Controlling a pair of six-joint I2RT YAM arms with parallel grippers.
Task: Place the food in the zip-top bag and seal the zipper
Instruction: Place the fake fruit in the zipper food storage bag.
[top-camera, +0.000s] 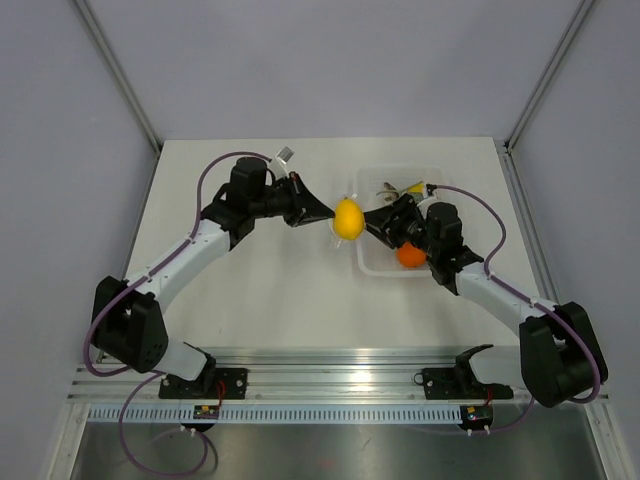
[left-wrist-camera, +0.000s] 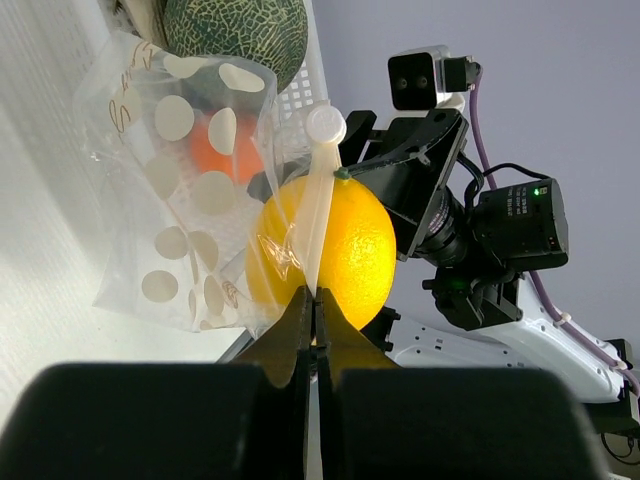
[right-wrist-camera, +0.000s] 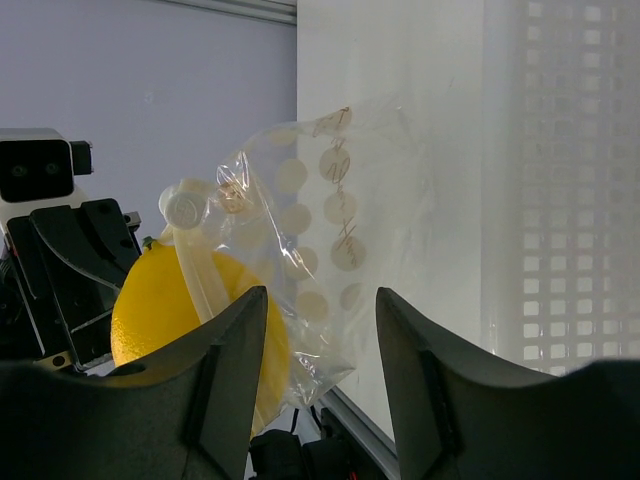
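The left gripper (left-wrist-camera: 315, 303) is clamped shut, its two black fingertips pinching the lower end of the zipper (left-wrist-camera: 318, 215). This pale strip rises from the pinch across the face of the lemon (left-wrist-camera: 325, 250) to a round tab at its top. The zip-top bag (left-wrist-camera: 170, 210), clear film printed with white dots, spreads away from that strip to one side, and part of the film lies over the fruit. The lemon appears to sit at or just inside the bag's mouth. How far in it is cannot be told.

The right gripper (right-wrist-camera: 320, 295) faces it from the other side with its jaws standing apart. Only a crumpled lower corner of the bag lies between them, and no contact shows. In the right wrist view the lemon lies off beyond one finger and is partly hidden by it, not in the gap.

From above, the fruit hangs over the table (top-camera: 270, 290) directly between the two grippers, with each very close to it. Its long axis runs front to back, across the line joining them. A small greenish nub marks one tip, at the top in the left wrist view.

The zipper follows nearly the same axis as the lemon, so by my reading a sealing stroke would have to travel along the fruit's length. The right arm is the free one to make it.

Behind the bag sit a clear tray (top-camera: 370, 268), an orange (top-camera: 410, 255) and a netted melon (left-wrist-camera: 235, 30).
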